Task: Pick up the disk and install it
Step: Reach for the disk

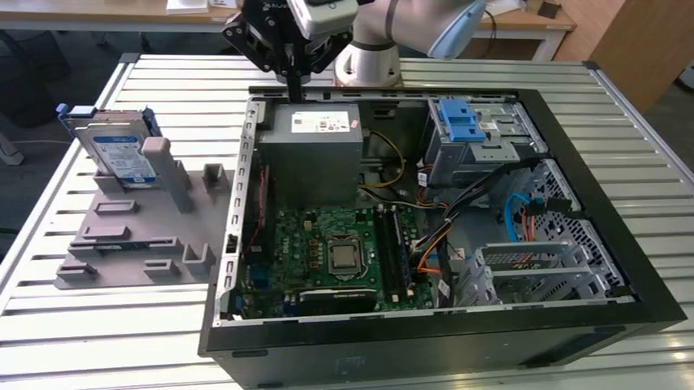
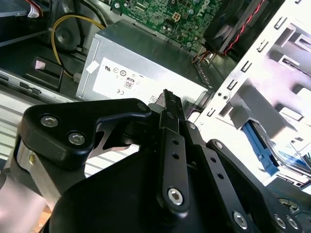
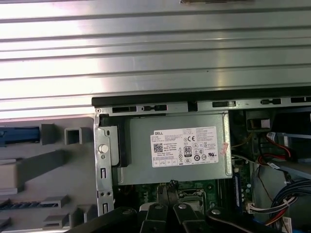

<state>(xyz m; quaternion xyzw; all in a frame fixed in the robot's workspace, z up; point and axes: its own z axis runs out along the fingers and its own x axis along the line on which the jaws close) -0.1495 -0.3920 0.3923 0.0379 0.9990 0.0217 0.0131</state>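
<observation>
The gripper (image 1: 292, 81) is shut. Its two black fingers (image 2: 168, 99) are pressed together at the tips, and nothing is held between them. It points down and hangs just above the back edge of the open computer case (image 1: 434, 329). Right under it is a big grey metal box (image 1: 314, 146) with a white sticker on top. Both wrist views show this box close below the fingertips.

Next to the box, deeper in the case, lies a green board (image 1: 325, 244) with many small parts. On the exterior view's right, inside the case, is a small blue latch (image 1: 461, 122) on a metal cage.

The disk (image 1: 117, 150) is well apart from the gripper. It stands on its edge in a grey holder (image 1: 141, 236), outside the case on the exterior view's left. It has a blue and white label and blue rails along its sides. The holder and the case both sit on a table (image 1: 109, 325) made of long metal slats.
</observation>
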